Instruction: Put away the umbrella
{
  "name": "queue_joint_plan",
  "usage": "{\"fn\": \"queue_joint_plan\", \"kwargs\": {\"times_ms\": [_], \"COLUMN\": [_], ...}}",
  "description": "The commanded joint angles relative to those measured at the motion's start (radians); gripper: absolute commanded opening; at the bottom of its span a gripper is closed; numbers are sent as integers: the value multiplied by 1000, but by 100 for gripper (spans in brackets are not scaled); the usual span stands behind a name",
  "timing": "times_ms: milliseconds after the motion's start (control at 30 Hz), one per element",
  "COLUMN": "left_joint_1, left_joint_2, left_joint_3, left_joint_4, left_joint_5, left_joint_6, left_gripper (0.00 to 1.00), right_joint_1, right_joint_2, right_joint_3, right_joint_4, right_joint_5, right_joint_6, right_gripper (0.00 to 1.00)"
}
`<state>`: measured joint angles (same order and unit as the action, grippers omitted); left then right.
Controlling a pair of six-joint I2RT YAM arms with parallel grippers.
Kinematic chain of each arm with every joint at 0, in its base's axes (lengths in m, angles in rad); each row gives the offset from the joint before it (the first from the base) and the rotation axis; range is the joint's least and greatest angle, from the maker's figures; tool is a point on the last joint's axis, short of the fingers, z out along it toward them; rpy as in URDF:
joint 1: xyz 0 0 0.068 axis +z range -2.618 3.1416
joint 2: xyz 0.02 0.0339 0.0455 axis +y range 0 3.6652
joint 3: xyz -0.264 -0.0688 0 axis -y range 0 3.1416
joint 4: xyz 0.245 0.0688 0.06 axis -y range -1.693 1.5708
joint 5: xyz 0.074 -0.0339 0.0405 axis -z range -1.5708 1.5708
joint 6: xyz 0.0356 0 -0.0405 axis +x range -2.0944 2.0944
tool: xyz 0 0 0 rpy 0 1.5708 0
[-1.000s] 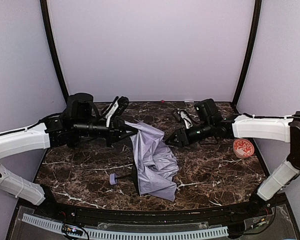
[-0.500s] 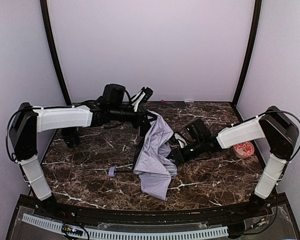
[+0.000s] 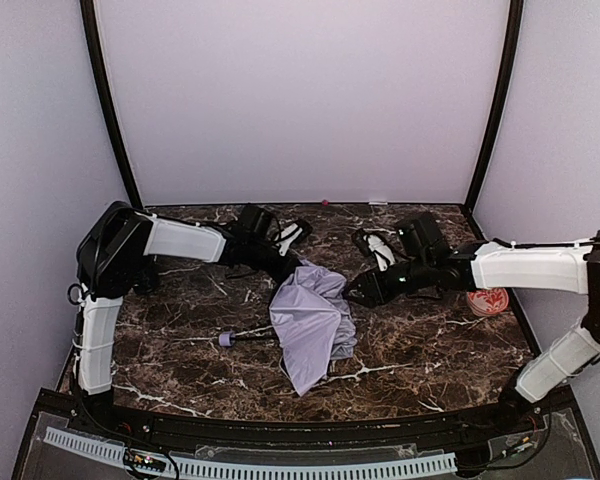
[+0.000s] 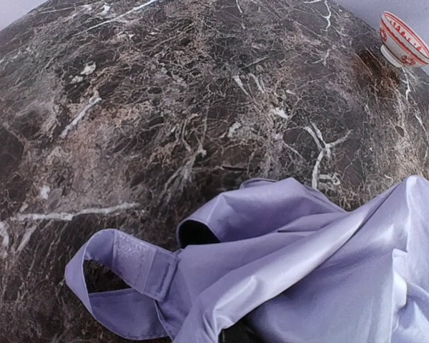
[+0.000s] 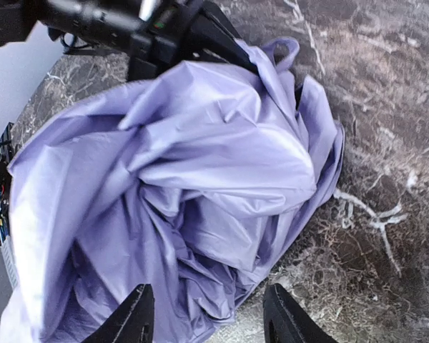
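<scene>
I've got the umbrella point(image 3: 310, 318) crumpled mid-table, its handle point(image 3: 226, 339) lying on the marble twd the left. L gripper point(image 3: 292, 262) is clenched on the fabric's far edge. R gripper point(image 5: 211, 318) has jaws apart just beside the fabric, gripping nothing. Red-white bowl point(image 3: 488, 298) sits well apart by the right edge

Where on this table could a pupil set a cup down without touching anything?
Free: the near-left table between the umbrella handle and the left edge, and the near-right stretch between the umbrella and the bowl. Crowded: the middle, where the left arm and right arm reach the fabric.
</scene>
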<state>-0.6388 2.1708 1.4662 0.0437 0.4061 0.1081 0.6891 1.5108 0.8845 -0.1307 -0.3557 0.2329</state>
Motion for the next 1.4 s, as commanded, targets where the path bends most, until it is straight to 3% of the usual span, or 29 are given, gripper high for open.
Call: {"fn": "queue_joint_plan", "kwargs": {"times_ms": [0,200,367,400,433,500,567,667,833,1067,1167,1200,1300,1367], "left_joint_1": [-4,-3,0,2,8,17,66,78,65,3,-31,-34,-35,-35], "left_joint_2": [8,20,20,19,16,-1,-51,-182,-470,-639,-648,-644,-623,-602], "left_joint_3": [51,74,106,115,125,142,133,52,-192,-320,-378,-393,-421,-416], "left_joint_4": [-42,-61,-67,-71,-78,-87,-77,-24,67,-120,-108,-98,-63,-53], "left_joint_5": [-30,-58,-78,-89,-100,-147,-225,-339,-347,-126,-65,-51,-32,-18], "left_joint_6": [43,51,38,36,33,24,19,83,145,-73,-192,-217,-255,-250], "left_gripper": [0,0,2,5,9,29,49,66,74,82,86,87,88,88], "right_joint_1": [84,138,170,170,170,166,143,104,89,177,221,228,230,224], "right_joint_2": [-103,-87,4,15,26,42,62,69,58,61,43,32,-14,-48], "right_joint_3": [-9,-8,33,38,43,56,68,65,60,31,14,12,4,5], "right_joint_4": [38,105,34,29,23,18,18,59,104,93,92,83,63,54], "right_joint_5": [47,-147,-57,-45,-38,-36,-68,-160,-188,-76,-28,-15,5,8], "right_joint_6": [-85,-82,-95,-94,-91,-69,-32,45,84,1,-51,-67,-109,-132], "right_gripper": [56,68,67,62,47,19,5,1,0,11,26,36,53,60]}}
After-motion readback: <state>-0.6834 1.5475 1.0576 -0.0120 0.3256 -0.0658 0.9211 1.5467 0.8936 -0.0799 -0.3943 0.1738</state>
